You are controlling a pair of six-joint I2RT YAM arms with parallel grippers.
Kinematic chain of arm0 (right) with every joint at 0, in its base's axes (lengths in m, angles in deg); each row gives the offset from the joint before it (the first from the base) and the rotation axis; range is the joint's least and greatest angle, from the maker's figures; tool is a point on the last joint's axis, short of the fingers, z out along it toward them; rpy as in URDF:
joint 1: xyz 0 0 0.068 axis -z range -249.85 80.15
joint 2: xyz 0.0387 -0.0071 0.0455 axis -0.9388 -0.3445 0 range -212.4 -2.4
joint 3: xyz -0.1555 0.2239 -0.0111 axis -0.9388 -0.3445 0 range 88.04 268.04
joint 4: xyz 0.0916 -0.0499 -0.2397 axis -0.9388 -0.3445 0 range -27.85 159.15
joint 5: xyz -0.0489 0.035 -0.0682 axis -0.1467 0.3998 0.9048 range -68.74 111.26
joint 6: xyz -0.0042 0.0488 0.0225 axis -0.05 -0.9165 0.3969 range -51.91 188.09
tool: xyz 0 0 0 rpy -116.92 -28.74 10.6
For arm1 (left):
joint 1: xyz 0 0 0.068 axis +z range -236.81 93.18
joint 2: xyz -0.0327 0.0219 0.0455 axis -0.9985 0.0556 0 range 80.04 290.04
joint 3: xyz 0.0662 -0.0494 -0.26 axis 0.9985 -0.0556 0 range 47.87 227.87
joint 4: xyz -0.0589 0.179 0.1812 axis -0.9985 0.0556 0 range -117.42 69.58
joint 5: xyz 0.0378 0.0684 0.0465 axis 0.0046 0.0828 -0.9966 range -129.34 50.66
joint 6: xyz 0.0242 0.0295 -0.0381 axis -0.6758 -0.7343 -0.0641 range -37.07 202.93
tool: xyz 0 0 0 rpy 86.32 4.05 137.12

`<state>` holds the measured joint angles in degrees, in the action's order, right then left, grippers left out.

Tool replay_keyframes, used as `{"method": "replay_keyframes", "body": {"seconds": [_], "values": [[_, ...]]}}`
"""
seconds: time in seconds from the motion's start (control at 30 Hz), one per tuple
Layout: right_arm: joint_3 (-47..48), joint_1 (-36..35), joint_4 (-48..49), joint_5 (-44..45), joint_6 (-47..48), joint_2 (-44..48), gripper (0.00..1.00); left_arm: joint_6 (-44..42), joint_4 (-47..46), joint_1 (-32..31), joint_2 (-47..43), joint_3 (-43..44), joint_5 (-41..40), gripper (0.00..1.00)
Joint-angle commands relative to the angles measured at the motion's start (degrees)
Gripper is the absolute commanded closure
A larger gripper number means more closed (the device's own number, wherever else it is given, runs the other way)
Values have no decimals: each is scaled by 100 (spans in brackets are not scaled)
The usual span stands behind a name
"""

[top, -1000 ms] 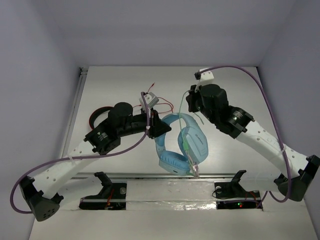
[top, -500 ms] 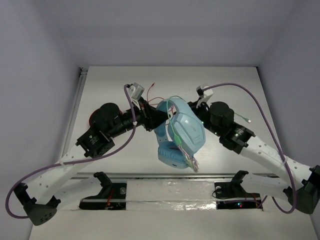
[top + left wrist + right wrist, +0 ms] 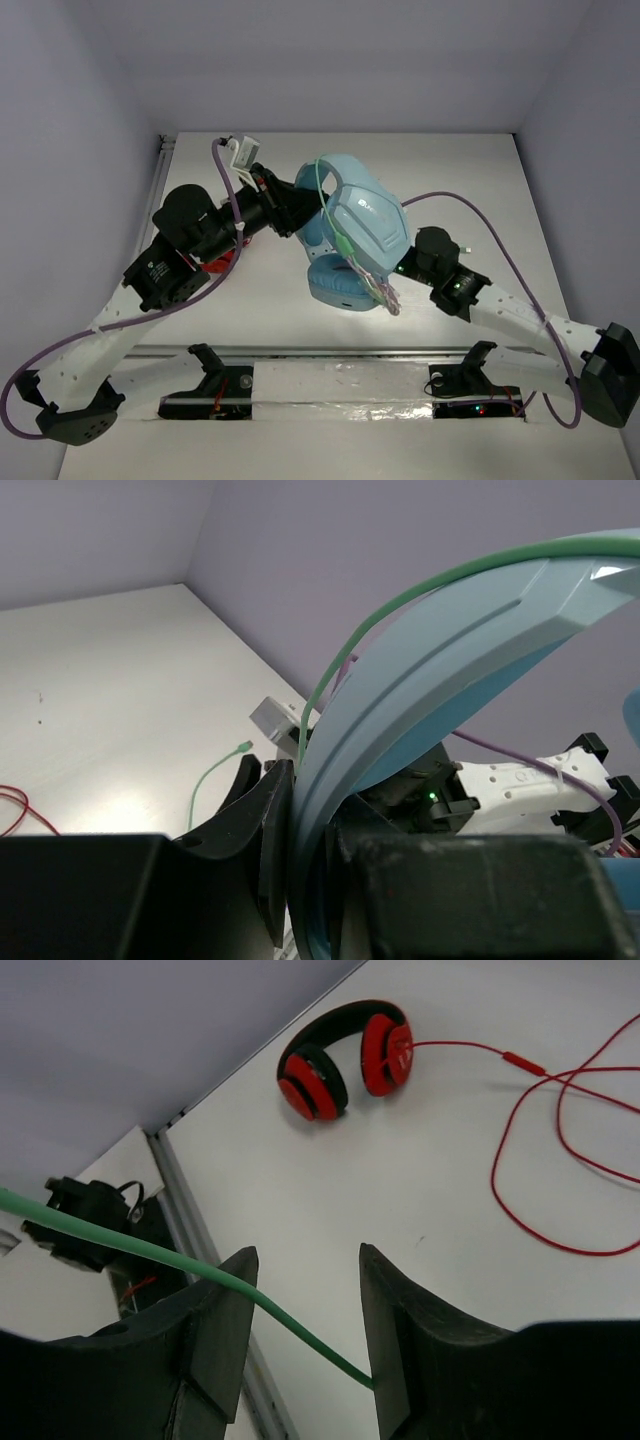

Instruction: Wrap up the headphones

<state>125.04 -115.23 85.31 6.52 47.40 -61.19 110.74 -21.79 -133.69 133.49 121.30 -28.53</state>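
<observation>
1. The large light blue padded over-ear headphones (image 3: 365,225) hung over the middle of the white table (image 3: 470,170), and I judged them clear of its surface. In the top view their long axis ran from the headband at 12 o'clock to the lower cup at 6 o'clock.
2. The left gripper (image 3: 300,208) was pressed onto the headband's 9 o'clock side. Its wrist view showed the band wedged between both fingers. The left arm reached toward 1 o'clock with the wrist raised.
3. The right gripper (image 3: 305,1260) stood spread. The thin pale green cable (image 3: 120,1243) crossed the gap unpinched.
4. The right wrist sat tucked at the upper cup's 4 o'clock edge, with the headphones toward 10 o'clock from it. I judged this arm the nearer to the loose cable, so closing on the cable comes next.
5. The smaller red-and-black headphones (image 3: 345,1058) lay on the table, well apart.
</observation>
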Motion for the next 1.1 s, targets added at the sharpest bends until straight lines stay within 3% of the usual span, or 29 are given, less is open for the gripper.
{"method": "replay_keyframes", "body": {"seconds": [0.0,0.13,0.3,0.53,0.63,0.67,0.73,0.8,0.97,1.07], "values": [[36,30,748,-846,-76,-247,49,163,113,-24,121,558,-79,100],[-271,30,1316,-960,-374,-318,55,-39,632,-24,253,1084,-307,100],[-746,30,2794,-2119,-1225,-738,61,-171,1018,-24,648,1691,-123,100],[-886,-76,3576,-2156,-1482,-1336,65,-285,1203,-24,930,2297,-228,100],[-1036,-137,3998,-2173,-1684,-1469,75,-399,1353,-24,1079,2544,-535,100],[-1123,-207,4130,-2225,-1736,-1504,84,-486,1397,-24,1106,2571,-719,100],[-1238,-286,4446,-2261,-1930,-1496,92,-601,1441,-24,1211,2632,-860,100],[-1405,-366,4457,-2069,-1992,-1295,100,-750,1625,-24,1334,2720,-1028,100],[-1616,-523,3272,-1402,-1781,-416,100,-891,1731,177,1387,2659,-1537,100],[-1678,-585,2631,-1033,-1720,85,100,-935,1792,397,1484,2668,-1443,100]]}}
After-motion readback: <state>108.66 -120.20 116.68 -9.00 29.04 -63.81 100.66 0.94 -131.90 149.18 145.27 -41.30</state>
